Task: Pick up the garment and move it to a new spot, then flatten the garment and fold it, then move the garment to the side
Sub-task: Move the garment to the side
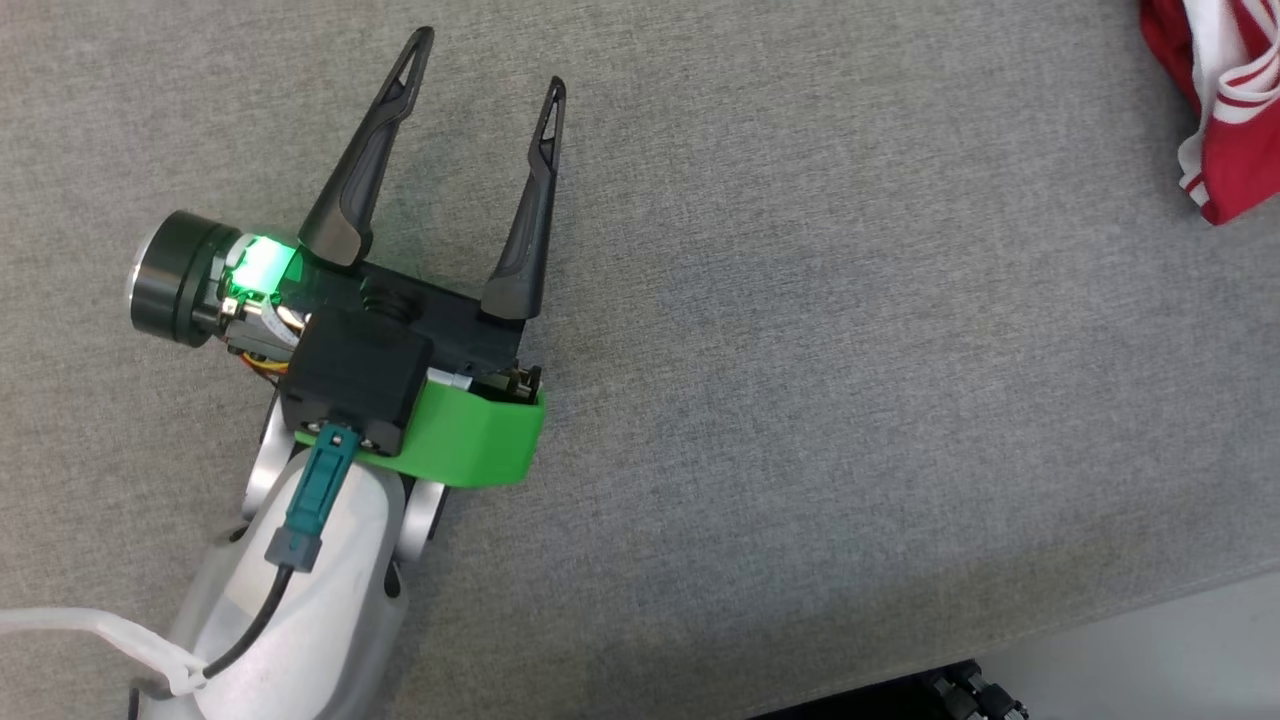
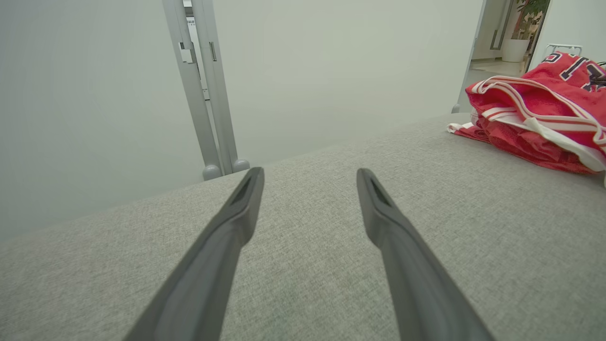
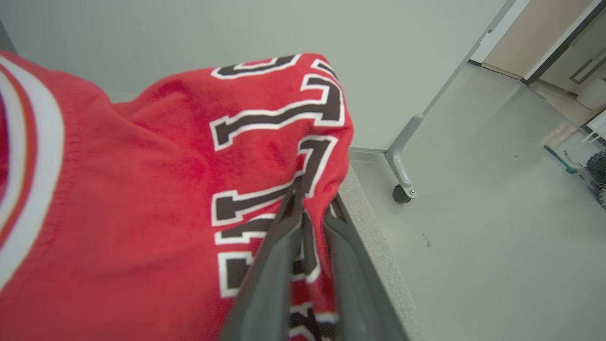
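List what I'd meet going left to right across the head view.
left gripper, open above the table → bare stretch of grey table → red garment, bunched at the top right corner

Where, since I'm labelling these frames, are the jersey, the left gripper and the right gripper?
jersey [image 2: 558, 102]: left wrist view, on its crumpled red cloth.
left gripper [image 1: 490, 60]: head view, midway between its open fingertips.
right gripper [image 3: 315, 192]: right wrist view, midway between fingertips pinching the jersey.
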